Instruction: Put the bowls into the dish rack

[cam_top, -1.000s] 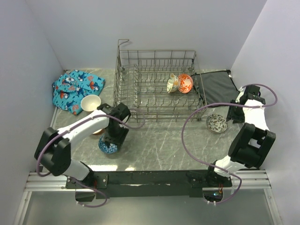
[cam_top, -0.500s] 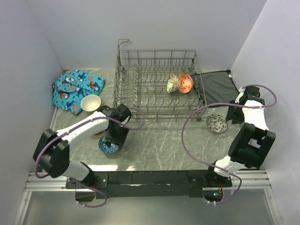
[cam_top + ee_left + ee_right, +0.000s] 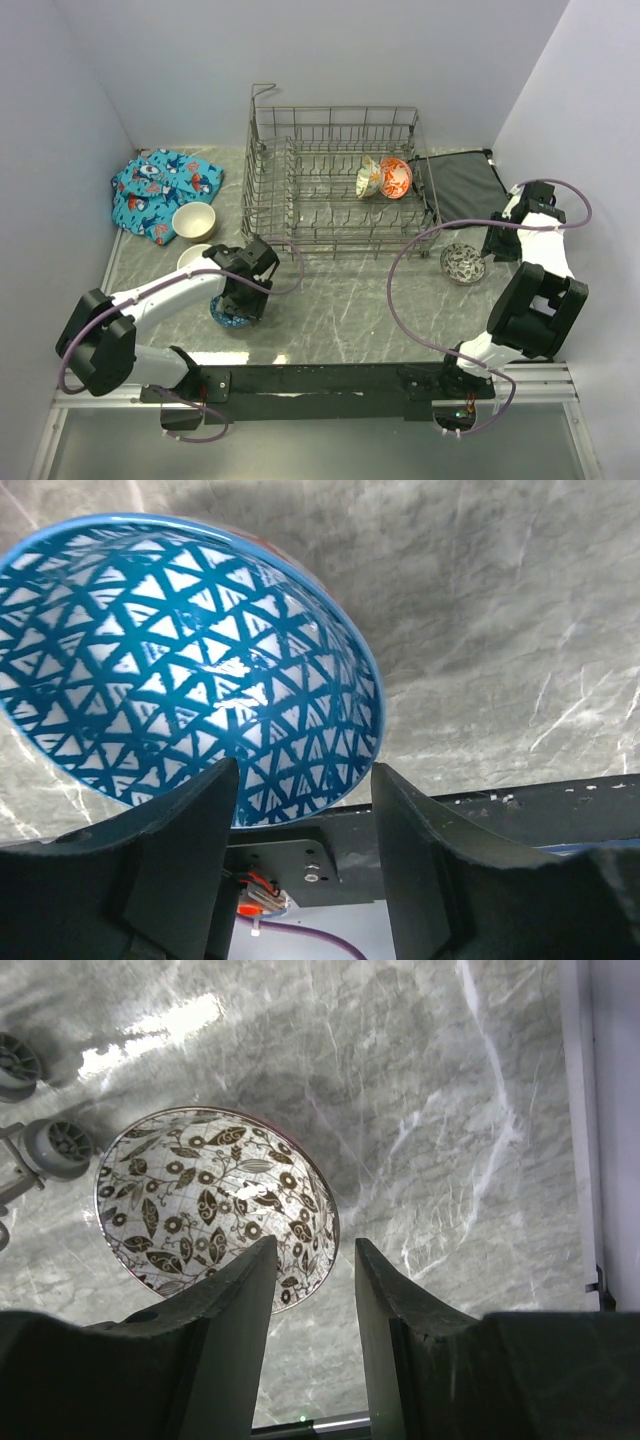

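Left gripper (image 3: 305,790): jaws apart, astride the near rim of the blue triangle-patterned bowl (image 3: 180,660), one finger inside and one outside, set for a rim pinch.
Right gripper (image 3: 315,1248): jaws apart across the rim of the black-and-white floral bowl (image 3: 200,1200); whether a pad touches it is hard to tell.
Both bowls: upright on the marble table (image 3: 450,1110), outside the dish rack (image 3: 335,125).
Rack contents: the orange-patterned cream bowl (image 3: 368,180) and the orange-red bowl (image 3: 397,177) stand on edge, probably to save room.
Waiting: the plain cream bowl (image 3: 194,220), left of the rack.
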